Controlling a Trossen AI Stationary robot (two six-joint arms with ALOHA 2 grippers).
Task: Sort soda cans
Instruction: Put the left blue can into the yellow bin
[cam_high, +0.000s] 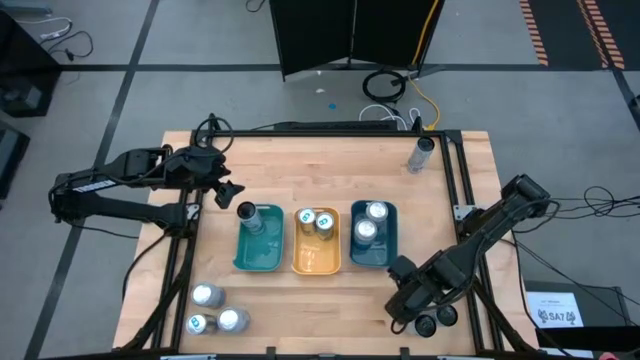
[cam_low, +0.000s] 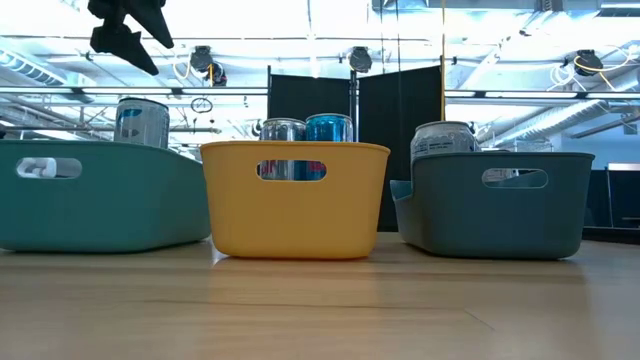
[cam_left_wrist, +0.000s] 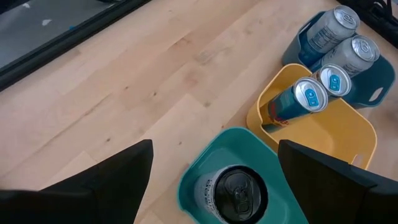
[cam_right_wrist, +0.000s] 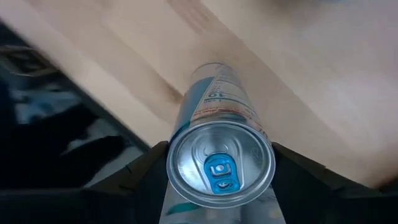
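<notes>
Three trays stand in a row mid-table: teal (cam_high: 262, 250), yellow (cam_high: 316, 255), blue (cam_high: 385, 250). The teal one holds a dark-topped soda can (cam_left_wrist: 236, 193), the yellow one two blue-tabbed cans (cam_high: 316, 220), the blue one two silver cans (cam_high: 371, 222). My left gripper (cam_left_wrist: 214, 149) hangs open above the teal tray's far end, over that can. My right gripper (cam_high: 403, 303) is near the table's near right corner, shut on a silver-topped can with a blue tab (cam_right_wrist: 221, 163). The gripper hides this can in the high view. My right gripper pinches the can's side wall just under its top rim (cam_right_wrist: 177, 140) between its two fingers, one on each side. The fingers come from above, pointing steeply down. The can stands about upright below them; whether its bottom still touches the wood cannot be told.
Two dark-topped cans (cam_high: 436, 321) stand right beside my right gripper at the near right edge. Three silver cans (cam_high: 212, 313) cluster at the near left. Another can (cam_high: 422, 153) is at the far right by the black frame rail (cam_high: 455, 180). Bare wood lies between trays and near edge.
</notes>
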